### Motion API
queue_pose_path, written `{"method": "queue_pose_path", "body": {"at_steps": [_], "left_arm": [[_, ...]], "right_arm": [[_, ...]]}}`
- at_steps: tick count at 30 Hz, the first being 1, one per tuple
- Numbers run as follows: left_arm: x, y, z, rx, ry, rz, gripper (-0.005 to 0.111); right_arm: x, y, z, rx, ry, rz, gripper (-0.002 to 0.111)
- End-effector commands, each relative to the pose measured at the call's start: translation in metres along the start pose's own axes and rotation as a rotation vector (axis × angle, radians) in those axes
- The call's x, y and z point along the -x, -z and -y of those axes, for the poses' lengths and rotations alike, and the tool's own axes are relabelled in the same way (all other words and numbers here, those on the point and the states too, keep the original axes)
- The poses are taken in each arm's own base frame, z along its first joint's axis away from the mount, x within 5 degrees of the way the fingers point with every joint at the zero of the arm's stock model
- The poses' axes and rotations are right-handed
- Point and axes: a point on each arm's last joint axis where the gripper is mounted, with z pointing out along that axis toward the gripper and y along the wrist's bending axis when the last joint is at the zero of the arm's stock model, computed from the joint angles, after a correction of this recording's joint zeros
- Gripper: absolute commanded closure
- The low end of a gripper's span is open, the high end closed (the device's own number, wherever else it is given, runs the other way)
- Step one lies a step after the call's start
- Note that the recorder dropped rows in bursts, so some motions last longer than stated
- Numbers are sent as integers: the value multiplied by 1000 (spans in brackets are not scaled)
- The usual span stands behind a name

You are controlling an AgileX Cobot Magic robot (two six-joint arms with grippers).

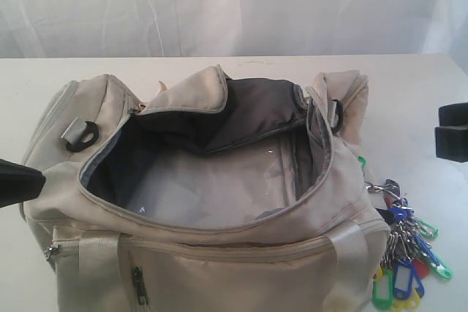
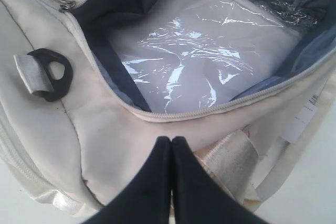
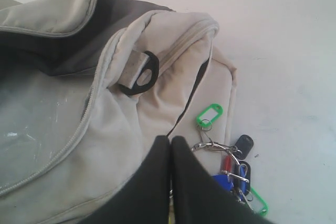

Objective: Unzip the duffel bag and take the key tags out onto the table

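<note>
The duffel bag (image 1: 219,253) is lying unzipped, its main compartment gaping. The key tags (image 1: 406,253) are resting on the bench (image 1: 409,93), just beside the bag's end. The left pincer (image 2: 171,141) and right pincer (image 3: 171,141) are hovering clenched, gripping nothing, near the bag. Judgement: nothing is remaining to do.

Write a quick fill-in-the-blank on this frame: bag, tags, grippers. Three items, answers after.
1. The main top zipper of the duffel bag is ____.
2. The key tags lie ____ the bag, on the table.
3. The fingers of the left gripper and the right gripper are pressed together, so both are ____ and hold nothing.

Answers: open; outside; shut
</note>
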Motion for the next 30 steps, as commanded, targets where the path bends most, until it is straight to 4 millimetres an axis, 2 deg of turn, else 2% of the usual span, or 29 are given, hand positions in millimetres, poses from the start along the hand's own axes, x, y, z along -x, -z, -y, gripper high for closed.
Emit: {"method": "queue_pose_path", "body": {"at_steps": [1,10,15,18,22,27,30], "left_arm": [[0,1,2,-14,1,9,107],[-1,2,2,-9,2,12,107],[-12,6,2,27,24,23,107],[-29,10,5,61,39,39,107],[-61,9,13,86,59,37,107],[-111,-9,22,98,66,-2,107],[-120,-17,12,251,105,178,107]], "right_arm": [[-2,1,0,-1,9,-1,108],[-2,1,0,-1,9,-1,108],[-2,1,0,-1,9,-1,108],[-2,1,0,-1,9,3,108],[-2,1,0,-1,9,3,108],[-2,1,0,-1,9,3,108],[-2,1,0,-1,9,3,108]]}}
